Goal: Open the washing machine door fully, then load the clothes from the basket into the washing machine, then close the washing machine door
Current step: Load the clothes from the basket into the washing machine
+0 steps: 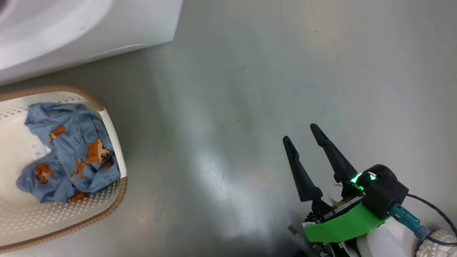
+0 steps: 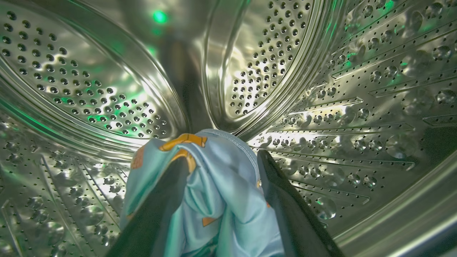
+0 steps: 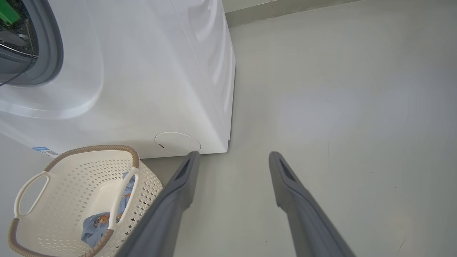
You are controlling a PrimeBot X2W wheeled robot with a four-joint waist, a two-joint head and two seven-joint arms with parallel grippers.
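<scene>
Where the right tool (image 1: 299, 132) hovers, floor (image 1: 232, 107) lies open.

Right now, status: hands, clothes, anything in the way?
Left hand open inside drum, blue garment draped between its fingers. Right hand open, empty, over floor. More clothes in basket. No obstacle seen.

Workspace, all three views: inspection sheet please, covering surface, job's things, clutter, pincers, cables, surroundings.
Surface: grey floor, bare and glossy.
Job's things: washing machine; blue garment inside its drum; second garment in the basket beside the machine.
Clutter: nothing seen.
Pincers: left pincer open inside the drum, garment draped between its fingers; right pincer open, empty, above floor.
Cables: dark cable at right wrist.
Surroundings: skirting strip behind machine.
</scene>
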